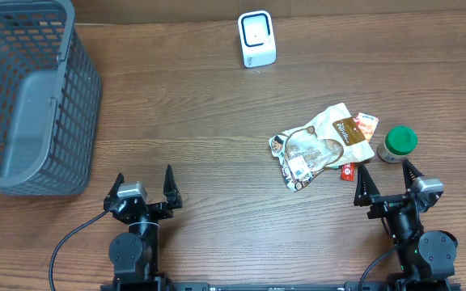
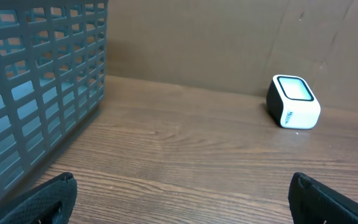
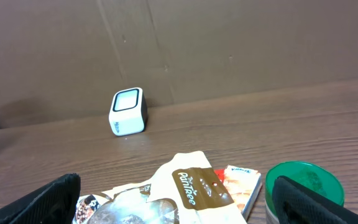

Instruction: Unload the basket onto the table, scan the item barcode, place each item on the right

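A: State of the left fingers [image 1: 170, 187]?
B: Spread wide apart, closed on nothing. Parked above the near edge of the table [image 1: 217, 113], tips pointing toward the far side.

A: And beyond them?
B: Wood grain ahead, then the grey basket [image 1: 87, 105] just to the left, close by, filling the far left corner. Seen from the left wrist as a tall lattice wall.

A: Now the right fingers [image 1: 363, 187]?
B: Likewise opened fully, grasping nothing. Parked at the near edge on the right side, tips aimed away.

A: Nearest to them?
B: A green-lidded jar [image 1: 397, 144], upright, just beyond the tips and close to the right-hand one. Touching or not: impossible to tell from overhead.

A: And the item for scanning?
B: Lying flat just left of the jar: a snack pouch [image 1: 318, 145] with a brown label, angled across the wood, lower end toward the left. An orange packet [image 1: 366, 123] tucked against its upper right edge, between pouch and jar. A small red sachet [image 1: 346, 170] at its lower right edge. Barcode too small to make out.

A: Where to look for the scanner [image 1: 257, 39]?
B: Near the far edge, roughly mid-table: white, boxy, with a dark-rimmed window on top. Well apart from the pile and from both arms.
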